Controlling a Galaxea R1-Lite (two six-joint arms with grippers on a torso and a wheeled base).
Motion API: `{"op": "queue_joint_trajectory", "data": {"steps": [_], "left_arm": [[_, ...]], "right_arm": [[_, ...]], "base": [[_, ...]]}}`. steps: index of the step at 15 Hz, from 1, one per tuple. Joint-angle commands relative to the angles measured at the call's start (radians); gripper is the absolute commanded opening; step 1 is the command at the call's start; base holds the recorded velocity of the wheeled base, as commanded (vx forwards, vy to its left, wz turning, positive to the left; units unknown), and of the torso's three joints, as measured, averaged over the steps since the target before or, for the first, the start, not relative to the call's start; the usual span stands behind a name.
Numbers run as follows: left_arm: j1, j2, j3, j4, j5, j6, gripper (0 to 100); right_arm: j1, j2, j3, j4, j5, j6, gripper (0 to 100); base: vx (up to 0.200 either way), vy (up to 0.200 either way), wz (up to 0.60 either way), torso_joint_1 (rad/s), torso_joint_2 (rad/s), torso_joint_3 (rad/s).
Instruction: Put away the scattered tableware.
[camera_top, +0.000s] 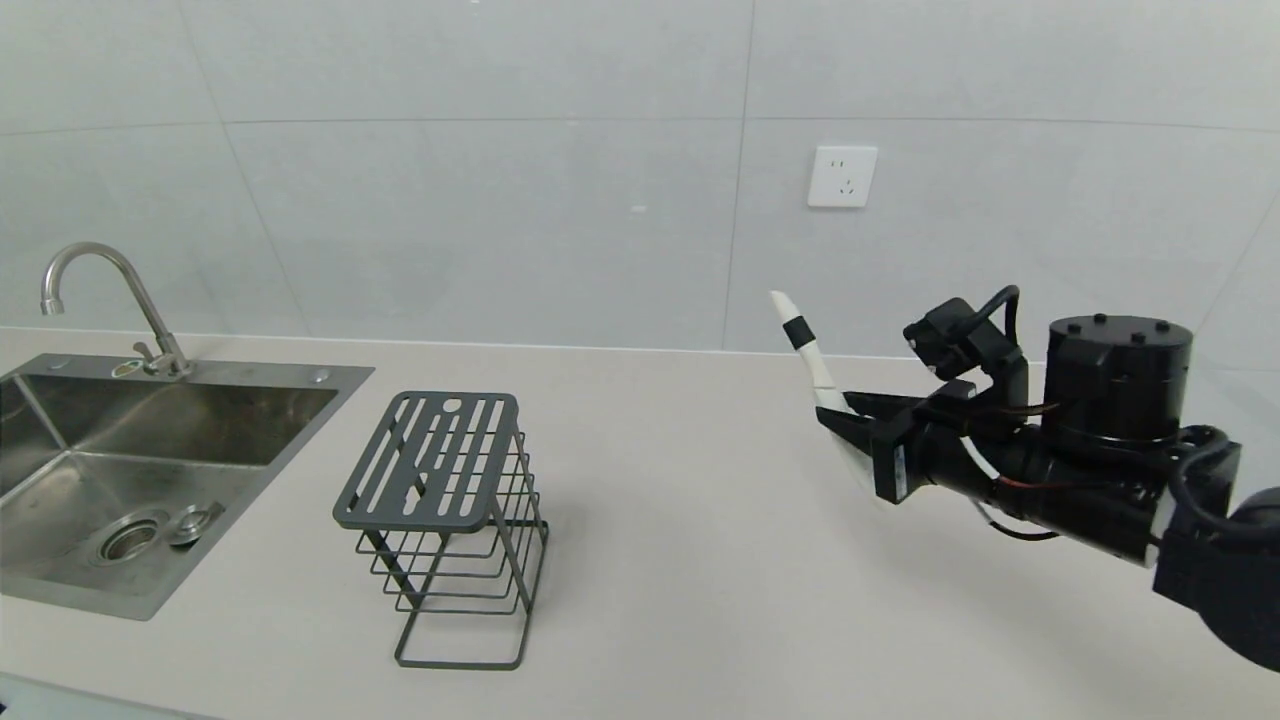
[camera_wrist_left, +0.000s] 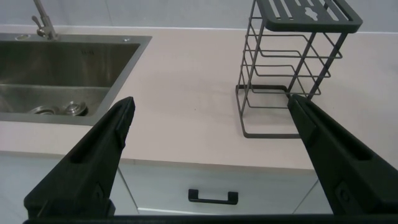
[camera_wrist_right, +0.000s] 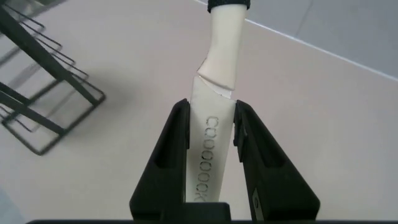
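Observation:
My right gripper (camera_top: 850, 420) hangs above the right part of the counter, shut on a white knife (camera_top: 815, 372) whose handle with a black band sticks up and away. In the right wrist view the knife (camera_wrist_right: 214, 124) is clamped between the black fingers (camera_wrist_right: 171, 155), blade toward the camera. A dark wire rack with a slotted top (camera_top: 440, 500) stands on the counter left of centre, well to the left of the knife. My left gripper (camera_wrist_left: 208, 118) is open in front of the counter edge, its fingers (camera_wrist_left: 93, 162) spread wide, with the rack (camera_wrist_left: 295, 62) beyond it.
A steel sink (camera_top: 120, 470) with a curved tap (camera_top: 100, 300) takes up the left end of the counter. A wall socket (camera_top: 842, 176) sits on the tiled wall. Below the counter edge is a drawer with a black handle (camera_wrist_left: 212, 197).

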Motion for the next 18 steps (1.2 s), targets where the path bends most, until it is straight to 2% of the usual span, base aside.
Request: {"op": "queue_joint_trajectory", "data": {"steps": [1, 2, 3, 5, 10, 12, 14, 15, 16, 17, 18], "left_arm": [[0.000, 0.001, 0.000, 0.000, -0.001, -0.001, 100], [0.000, 0.001, 0.000, 0.000, -0.001, -0.001, 100], [0.000, 0.001, 0.000, -0.002, -0.001, -0.003, 100], [0.000, 0.001, 0.000, -0.002, -0.005, -0.003, 100], [0.000, 0.001, 0.000, -0.002, -0.022, -0.006, 100], [0.000, 0.001, 0.000, -0.002, -0.022, -0.009, 100], [0.000, 0.001, 0.000, 0.001, -0.047, 0.002, 100], [0.002, 0.001, 0.000, -0.003, -0.082, 0.020, 100], [0.002, 0.001, 0.000, -0.036, -0.096, 0.045, 100], [0.002, 0.001, -0.002, -0.336, -0.105, 0.026, 100], [0.002, 0.023, -0.009, -0.441, -0.160, 0.028, 100]], "right_arm": [[-0.026, -0.096, -0.027, 0.094, 0.056, -0.110, 0], [-0.021, -0.112, -0.047, 0.148, 0.080, -0.147, 0], [-0.010, -0.133, -0.084, 0.268, 0.154, -0.270, 0], [0.025, -0.124, -0.093, 0.328, 0.224, -0.414, 0], [0.154, -0.076, -0.028, 0.220, 0.230, -0.428, 0], [0.165, -0.084, -0.013, 0.205, 0.229, -0.428, 0], [0.177, -0.084, -0.033, 0.183, 0.229, -0.426, 0], [0.186, -0.087, -0.035, 0.179, 0.230, -0.425, 0], [0.188, -0.093, -0.028, 0.177, 0.232, -0.425, 0], [0.186, -0.118, -0.007, 0.176, 0.232, -0.425, 0], [0.185, -0.119, -0.005, 0.176, 0.232, -0.425, 0]], "base": [[0.000, 0.000, 0.00, 0.000, 0.00, 0.000], [0.000, 0.000, 0.00, 0.000, 0.00, 0.000], [0.000, 0.000, 0.00, 0.000, 0.00, 0.000], [0.000, 0.000, 0.00, 0.000, 0.00, 0.000], [0.000, 0.000, 0.00, 0.000, 0.00, 0.000], [0.000, 0.000, 0.00, 0.000, 0.00, 0.000], [0.000, 0.000, 0.00, 0.000, 0.00, 0.000], [0.000, 0.000, 0.00, 0.000, 0.00, 0.000], [0.000, 0.000, 0.00, 0.000, 0.00, 0.000], [0.000, 0.000, 0.00, 0.000, 0.00, 0.000], [0.000, 0.000, 0.00, 0.000, 0.00, 0.000]]}}
